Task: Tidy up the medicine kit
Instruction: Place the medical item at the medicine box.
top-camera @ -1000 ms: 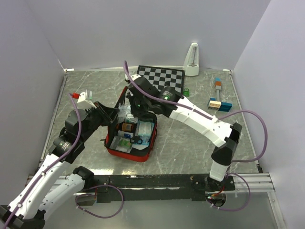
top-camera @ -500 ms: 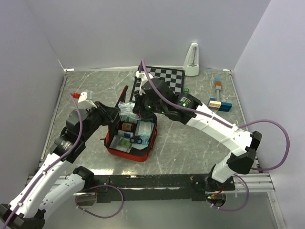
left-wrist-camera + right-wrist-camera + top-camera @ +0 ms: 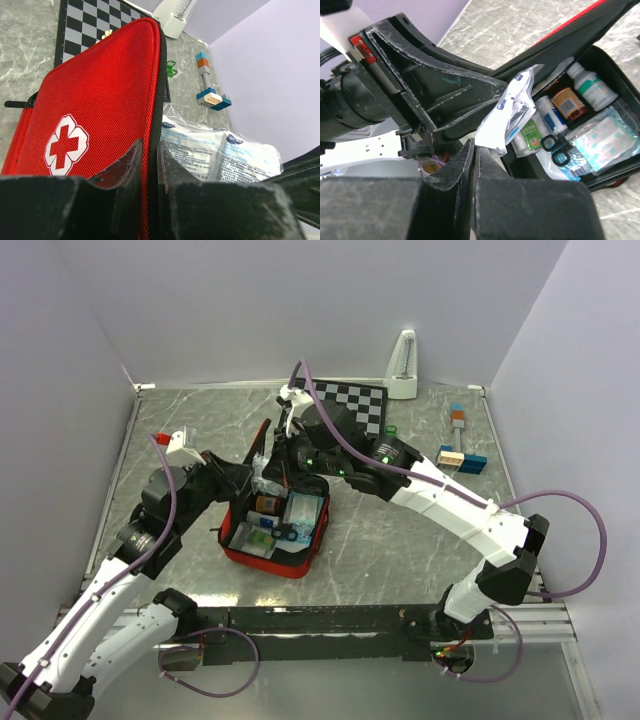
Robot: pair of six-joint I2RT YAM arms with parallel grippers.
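The red medicine kit lies open mid-table, its lid with the white cross held upright. My left gripper is shut on the lid's edge, seen in the left wrist view. My right gripper is shut on a strip of white sachets and holds them just above the kit's left end, beside the lid's inner face; they also show in the left wrist view. Inside lie a white bottle, a brown bottle, scissors and a plaster pack.
The black-and-white chessboard lies just behind the kit. A white metronome stands at the back wall. Coloured blocks and a small green piece lie at the right. Walls close in the left, back and right sides.
The right arm has swung its elbow out to the right and its wrist back toward the chessboard, with the sachets still at the raised lid. The left arm has hardly moved.
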